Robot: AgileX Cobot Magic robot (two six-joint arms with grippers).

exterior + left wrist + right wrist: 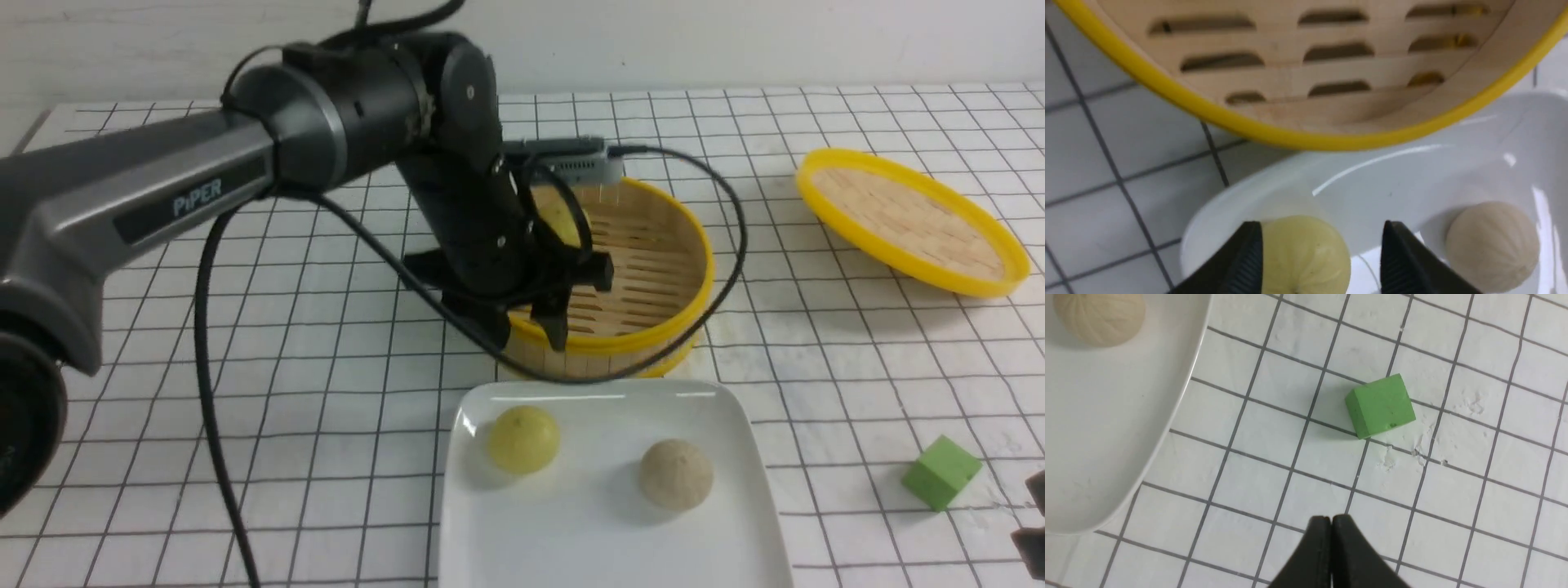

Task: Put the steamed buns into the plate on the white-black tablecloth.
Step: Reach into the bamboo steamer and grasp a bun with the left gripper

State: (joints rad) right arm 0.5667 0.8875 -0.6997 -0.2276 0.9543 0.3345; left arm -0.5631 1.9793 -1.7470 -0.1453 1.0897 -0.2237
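Front view: the left arm [163, 196] and its cable [204, 367] block the left part of the bamboo steamer [653, 269]. The steamer bun [562, 219] is pale yellow and only partly seen behind the wrist, inside the steamer at back left. The left gripper [526, 327] hangs over the steamer's near rim, jaws apart, nothing held. The plate [604, 531] sits just in front of the steamer, cut off at the frame bottom. The yellow bun [523, 439] and beige bun [675, 474] lie on it, apart. The right gripper [1033, 523] is a dark sliver at the right edge, state unreadable here. The green cube [940, 472] is right of the plate, the woven lid [910, 220] at back right. The white-black tablecloth [326, 392] covers the counter, with a plain pale wall behind.

Left wrist view: blurry. The fingers [1249, 261] are spread wide and cut off by the frame. The yellow bun [1306, 253] shows between them, down on the plate [1392, 175]. The beige bun [1492, 245] is beside it, and the steamer [1331, 81] rim overlaps the plate edge.

Right wrist view: the right gripper [1331, 547] has its jaws pressed together, empty, over the tablecloth [1494, 498]. The cube [1381, 405] is near. One corner of the plate [1106, 437] shows, and the beige bun [1100, 316] is cut off by the frame.
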